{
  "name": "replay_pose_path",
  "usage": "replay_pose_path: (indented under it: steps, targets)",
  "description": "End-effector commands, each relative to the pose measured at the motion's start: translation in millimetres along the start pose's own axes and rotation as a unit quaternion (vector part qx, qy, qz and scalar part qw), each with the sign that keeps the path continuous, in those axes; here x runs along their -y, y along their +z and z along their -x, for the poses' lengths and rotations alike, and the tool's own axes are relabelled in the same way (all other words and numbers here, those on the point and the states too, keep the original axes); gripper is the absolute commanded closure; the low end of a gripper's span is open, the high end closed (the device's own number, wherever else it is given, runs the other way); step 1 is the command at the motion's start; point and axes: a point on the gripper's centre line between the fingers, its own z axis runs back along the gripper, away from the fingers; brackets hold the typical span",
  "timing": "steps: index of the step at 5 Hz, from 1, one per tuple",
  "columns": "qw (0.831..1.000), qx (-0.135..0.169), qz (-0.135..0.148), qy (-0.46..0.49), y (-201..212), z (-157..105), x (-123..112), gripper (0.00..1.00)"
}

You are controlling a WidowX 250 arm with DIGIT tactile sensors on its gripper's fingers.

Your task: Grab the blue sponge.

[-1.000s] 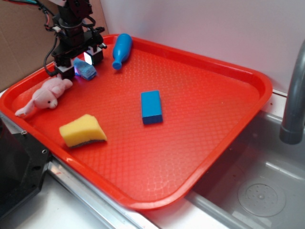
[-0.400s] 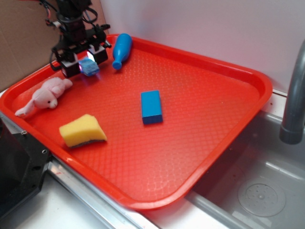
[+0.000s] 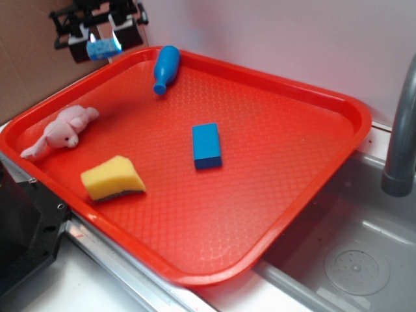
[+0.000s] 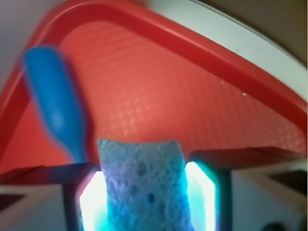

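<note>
The blue sponge [image 3: 103, 47] is a small light-blue porous piece held in the air above the back left corner of the red tray [image 3: 338, 104]. My gripper [image 3: 101, 44] is shut on it. In the wrist view the blue sponge [image 4: 144, 183] fills the space between the two lit fingers [image 4: 204, 192], pinched on both sides, with my gripper [image 4: 144, 197] well above the tray floor.
A blue bottle-shaped toy [image 3: 165, 67] lies at the tray's back, seen also as the blue bottle toy [image 4: 55, 101] in the wrist view. A solid blue block [image 3: 206, 145] lies mid-tray, a yellow sponge [image 3: 112, 177] and a pink plush animal [image 3: 60, 132] at the left. A sink [image 3: 351, 260] and faucet [image 3: 400, 130] lie right.
My gripper has risen from the tray floor with the blue sponge held in it, moving up and slightly left out of the tray's back left corner.
</note>
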Motion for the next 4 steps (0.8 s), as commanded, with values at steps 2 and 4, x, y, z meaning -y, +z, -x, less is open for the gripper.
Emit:
replay_pose_path:
  steps: [2, 4]
  targets:
    - [0.957, -0.001, 0.025, -0.290, 74, 67, 26, 1.00]
    - [0.923, 0.014, 0.016, -0.384, 83, 118, 19, 1.00]
